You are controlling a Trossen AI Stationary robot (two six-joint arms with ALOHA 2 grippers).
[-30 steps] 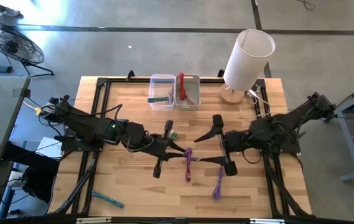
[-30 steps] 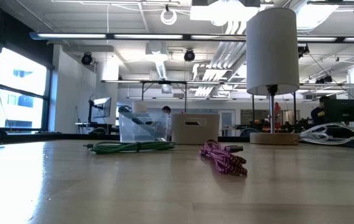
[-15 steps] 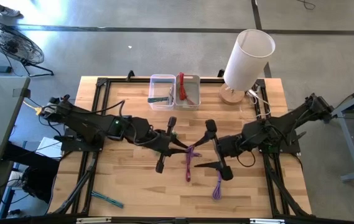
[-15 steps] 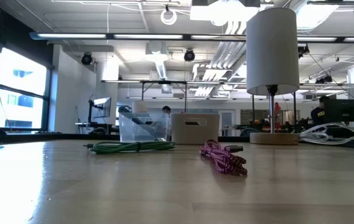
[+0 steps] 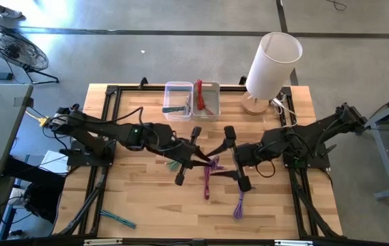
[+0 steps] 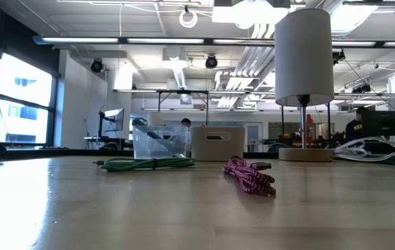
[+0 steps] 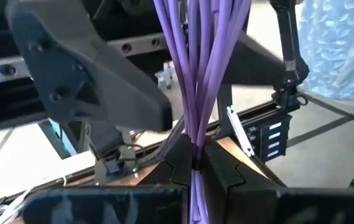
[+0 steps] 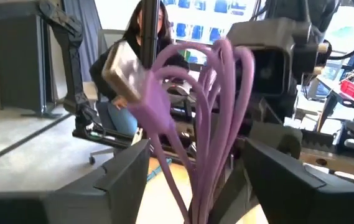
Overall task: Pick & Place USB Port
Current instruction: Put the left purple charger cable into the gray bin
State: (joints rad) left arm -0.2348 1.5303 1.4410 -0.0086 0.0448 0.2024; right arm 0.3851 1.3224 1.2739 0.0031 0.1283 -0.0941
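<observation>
The wooden desk [image 5: 146,212] carries everything; at its far edge stands a white lamp [image 5: 273,65], the landmark here, and just beside the lamp toward the left arm sit one clear bin and one opaque grey-beige bin holding a few cables; between the bins and the desk's near edge, both dark arms meet around a purple USB cable [image 5: 208,176]; the left end effector [image 5: 189,156] is clamped shut on a bundle of that cable, whose strands rise straight out of its closed fingers in the left wrist view [image 7: 196,74]; the right end effector [image 5: 235,158], nearer the lamp's side, stands wide apart with its fingers [image 8: 124,171] on either side of the looped purple cable, not closed on it; a second purple cable [image 5: 239,205] lies nearer the front edge, well away from the lamp; a green cable [image 6: 147,164] lies on the desk toward the bins; a teal cable [image 5: 117,218] lies at the front corner farthest from the lamp.
</observation>
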